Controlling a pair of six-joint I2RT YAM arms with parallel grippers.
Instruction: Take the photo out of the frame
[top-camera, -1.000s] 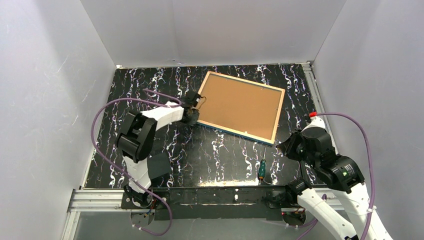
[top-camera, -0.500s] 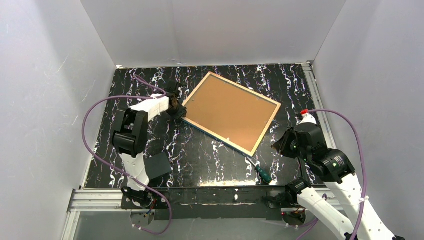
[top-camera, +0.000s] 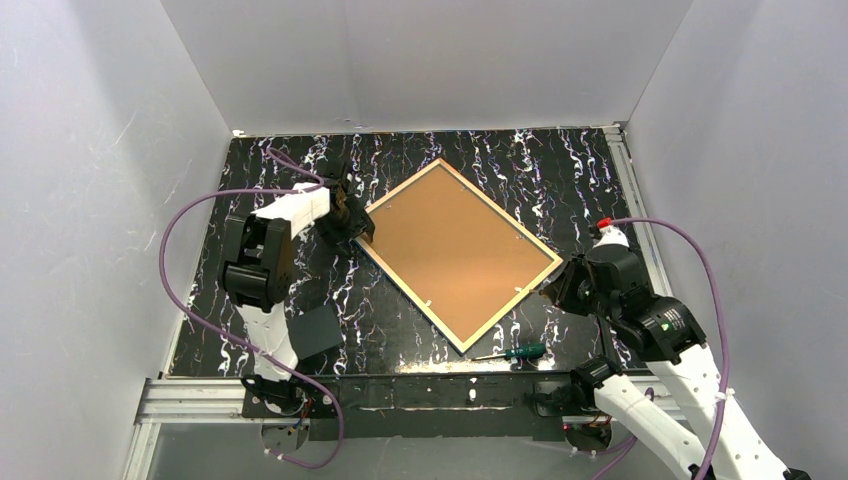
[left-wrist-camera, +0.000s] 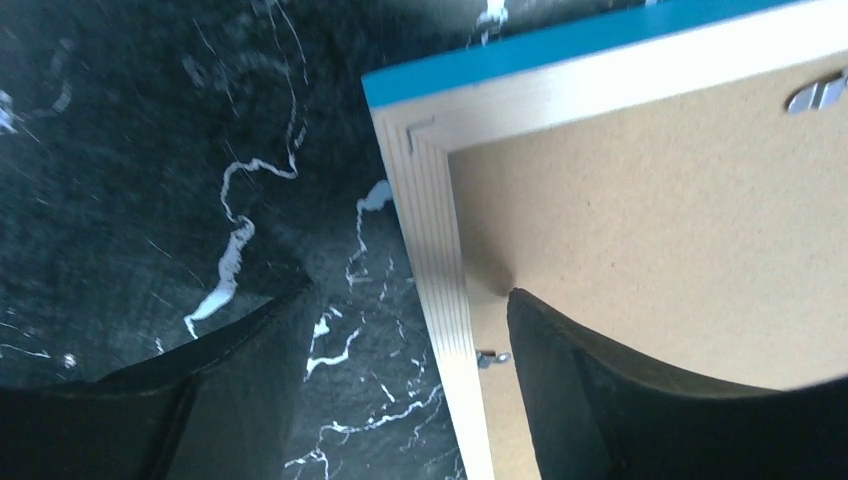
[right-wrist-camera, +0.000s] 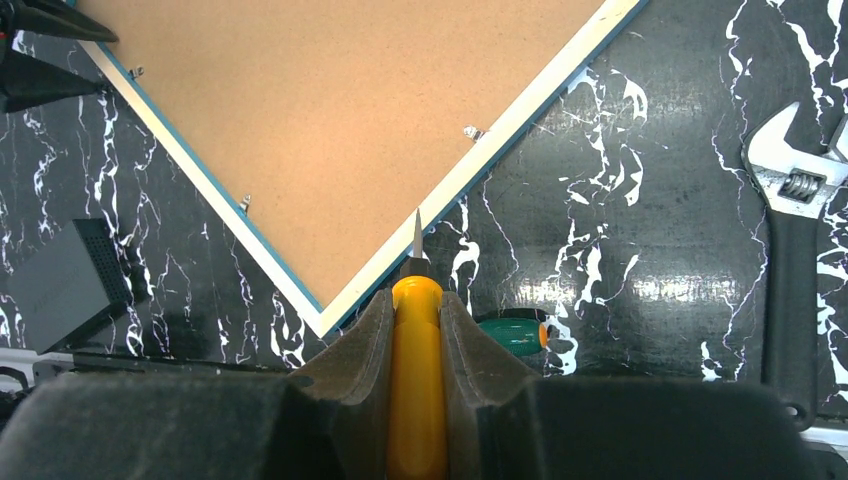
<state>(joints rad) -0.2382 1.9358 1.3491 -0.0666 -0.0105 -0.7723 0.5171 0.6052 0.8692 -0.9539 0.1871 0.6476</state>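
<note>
Top external view tells the story: within the last second the left hand (top-camera: 347, 217) has swung the thin bright-blue rectangular frame (top-camera: 410, 294), pale wood on its back, from lying nearly square at the far side of the black marbled worktop (top-camera: 400, 340) to sitting as a diamond at the centre. That hand is released, its fingers (left-wrist-camera: 560, 380) spread either side of the frame's left corner rail without pinching it. The plain brown backing board (top-camera: 460, 250) faces up and its small metal tabs (right-wrist-camera: 472, 132) look to be in place, so the photo, hidden beneath it, is not yet out of the frame. The green-handled screwdriver (top-camera: 515, 352) has been knocked round and lies just beside the near corner. The right hand (right-wrist-camera: 415, 300) has come in toward the right corner, clenched on a yellow-handled screwdriver (right-wrist-camera: 415, 400) whose tip is poised over the rail near a tab. I judge the turn was meant to bring the tabs within its reach. A steel adjustable wrench (right-wrist-camera: 790, 250) lies at far right. No brand, label or writing is legible anywhere.
</note>
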